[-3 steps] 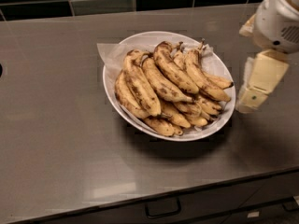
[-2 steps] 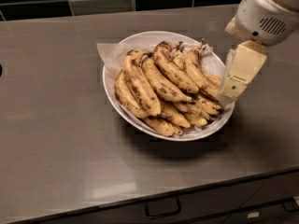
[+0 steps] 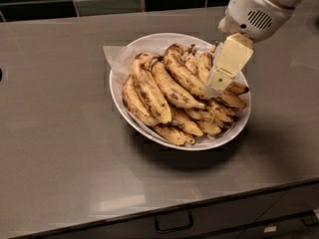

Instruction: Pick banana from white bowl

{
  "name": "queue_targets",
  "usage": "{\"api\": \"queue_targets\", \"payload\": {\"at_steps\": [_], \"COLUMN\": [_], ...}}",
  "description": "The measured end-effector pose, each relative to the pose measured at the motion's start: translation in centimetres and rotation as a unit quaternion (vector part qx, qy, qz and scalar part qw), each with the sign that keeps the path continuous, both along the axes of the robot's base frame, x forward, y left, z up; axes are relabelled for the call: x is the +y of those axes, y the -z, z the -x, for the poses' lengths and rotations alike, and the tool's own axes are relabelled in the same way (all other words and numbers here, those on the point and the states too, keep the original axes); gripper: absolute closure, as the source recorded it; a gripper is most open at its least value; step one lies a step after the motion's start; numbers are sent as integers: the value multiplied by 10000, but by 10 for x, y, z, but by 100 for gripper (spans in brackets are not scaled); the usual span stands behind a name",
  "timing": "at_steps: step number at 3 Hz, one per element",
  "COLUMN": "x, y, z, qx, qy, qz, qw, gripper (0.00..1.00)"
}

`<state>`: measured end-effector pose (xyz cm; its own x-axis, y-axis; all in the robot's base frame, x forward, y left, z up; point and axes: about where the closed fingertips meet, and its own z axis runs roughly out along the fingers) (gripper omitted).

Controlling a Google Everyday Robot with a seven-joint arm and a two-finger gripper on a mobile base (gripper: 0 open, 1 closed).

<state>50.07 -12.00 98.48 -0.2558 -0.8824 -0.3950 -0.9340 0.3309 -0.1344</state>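
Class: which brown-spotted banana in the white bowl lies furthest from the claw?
The leftmost spotted yellow banana, curving along the wide white bowl's left rim. The cream claw hovers over the pile's right side, opposite it.

My cream pincer (image 3: 215, 86), green-dotted, hangs over the white bowl (image 3: 234, 132); left of it, the banana (image 3: 174, 87) is yellow mottled brown.
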Motion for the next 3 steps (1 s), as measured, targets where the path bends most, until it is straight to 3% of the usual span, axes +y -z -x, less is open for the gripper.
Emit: {"api": "queue_targets", "payload": {"at_steps": [2,3], "x": [5,22], "y": [0,3], "z": [-4,-16], "qx": [106,391], "qy": [178,546], "qz": [12,192], "qw": [9998,9976], "gripper": [0,0]}}
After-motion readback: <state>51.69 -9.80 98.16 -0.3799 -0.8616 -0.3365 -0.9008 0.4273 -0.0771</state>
